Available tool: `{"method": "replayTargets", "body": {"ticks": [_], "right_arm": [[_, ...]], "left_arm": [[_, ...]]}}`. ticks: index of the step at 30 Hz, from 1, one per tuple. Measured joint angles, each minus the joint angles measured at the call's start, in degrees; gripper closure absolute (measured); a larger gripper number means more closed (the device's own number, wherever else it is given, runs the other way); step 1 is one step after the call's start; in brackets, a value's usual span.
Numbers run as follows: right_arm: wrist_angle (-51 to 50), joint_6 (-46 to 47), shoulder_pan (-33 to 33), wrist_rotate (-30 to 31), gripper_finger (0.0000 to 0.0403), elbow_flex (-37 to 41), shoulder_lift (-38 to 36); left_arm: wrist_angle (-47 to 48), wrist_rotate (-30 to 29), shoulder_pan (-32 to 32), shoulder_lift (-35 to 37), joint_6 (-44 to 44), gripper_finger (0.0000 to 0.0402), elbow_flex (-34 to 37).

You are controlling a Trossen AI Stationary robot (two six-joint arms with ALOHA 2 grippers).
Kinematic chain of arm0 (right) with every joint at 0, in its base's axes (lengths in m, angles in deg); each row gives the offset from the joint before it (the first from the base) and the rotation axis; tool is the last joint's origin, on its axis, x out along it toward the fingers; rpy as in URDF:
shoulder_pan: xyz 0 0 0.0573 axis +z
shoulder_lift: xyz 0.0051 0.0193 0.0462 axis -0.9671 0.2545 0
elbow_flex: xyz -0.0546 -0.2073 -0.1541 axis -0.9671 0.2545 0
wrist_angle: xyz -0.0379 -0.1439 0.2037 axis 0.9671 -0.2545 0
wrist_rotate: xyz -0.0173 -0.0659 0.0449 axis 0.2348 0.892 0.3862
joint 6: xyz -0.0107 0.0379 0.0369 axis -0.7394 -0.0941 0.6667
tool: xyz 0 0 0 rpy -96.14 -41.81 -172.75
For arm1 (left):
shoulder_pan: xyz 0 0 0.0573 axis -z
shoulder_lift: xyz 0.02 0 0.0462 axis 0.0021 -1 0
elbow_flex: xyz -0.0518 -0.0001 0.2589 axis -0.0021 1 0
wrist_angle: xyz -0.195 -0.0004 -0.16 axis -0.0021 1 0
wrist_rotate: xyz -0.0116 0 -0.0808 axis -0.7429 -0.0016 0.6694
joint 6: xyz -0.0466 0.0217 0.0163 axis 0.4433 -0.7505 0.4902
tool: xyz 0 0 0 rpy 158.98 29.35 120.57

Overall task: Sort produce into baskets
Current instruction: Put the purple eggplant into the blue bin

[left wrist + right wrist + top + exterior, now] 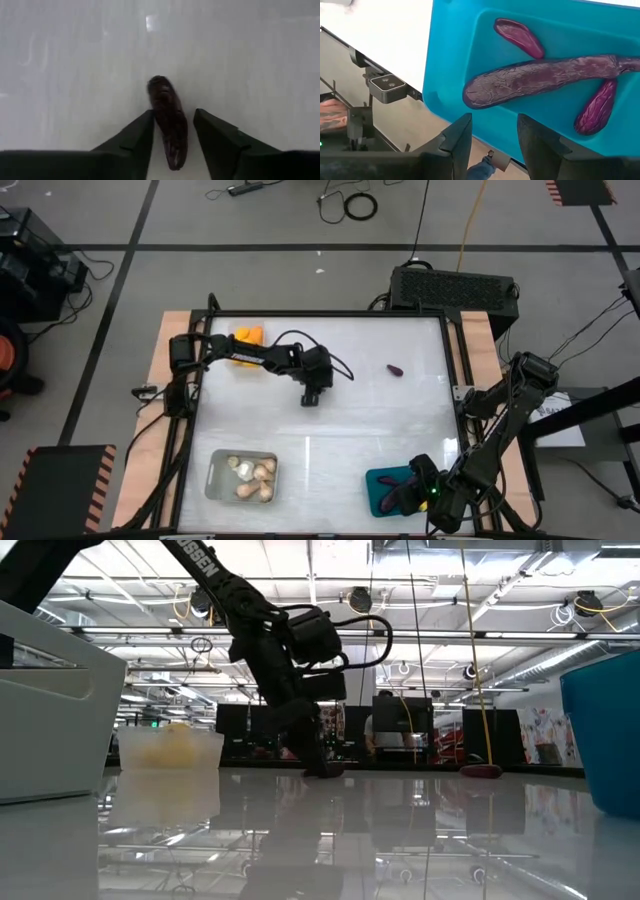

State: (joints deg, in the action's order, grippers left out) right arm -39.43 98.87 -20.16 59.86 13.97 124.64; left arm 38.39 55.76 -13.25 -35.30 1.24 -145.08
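My left tool (172, 127) mid-tabletop, fingers apart, straddling small purple eggplant (167, 117). Looks light, smooth, slippery; pinch across middle. My right tool (492, 135) apart, empty, over teal basket (455, 60).

Lay between the left gripper (172, 131) fingers mid-table: a small eggplant (167, 120). Sat in the near-right corner tray (455, 60): three more eggplants (540, 80).

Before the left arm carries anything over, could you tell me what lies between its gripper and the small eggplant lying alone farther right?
Only bare white tabletop lies between the left gripper and that eggplant, as the high view shows.
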Motion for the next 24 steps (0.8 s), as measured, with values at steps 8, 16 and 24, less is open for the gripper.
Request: {"method": "replayTargets", "body": {"ticks": [8, 16, 24], "right_arm": [[-0.25, -3.85, -0.01, 0.0, 0.0255, 0.0, 0.0], [-0.48, -9.25, -0.02, 3.86, 0.0255, 0.0, 0.0], [-2.63, -23.83, -1.27, 10.67, 0.0255, 0.01, -3.84]], "left_arm": [[1.78, 0.19, -0.01, 1.59, 19.35, 0.0341, -0.36], [-0.02, 20.55, 3.09, 5.26, 40.03, 0.0358, -3.35], [-14.7, 20.86, 17.94, 7.5, 53.43, 0.0355, -3.43]]}}
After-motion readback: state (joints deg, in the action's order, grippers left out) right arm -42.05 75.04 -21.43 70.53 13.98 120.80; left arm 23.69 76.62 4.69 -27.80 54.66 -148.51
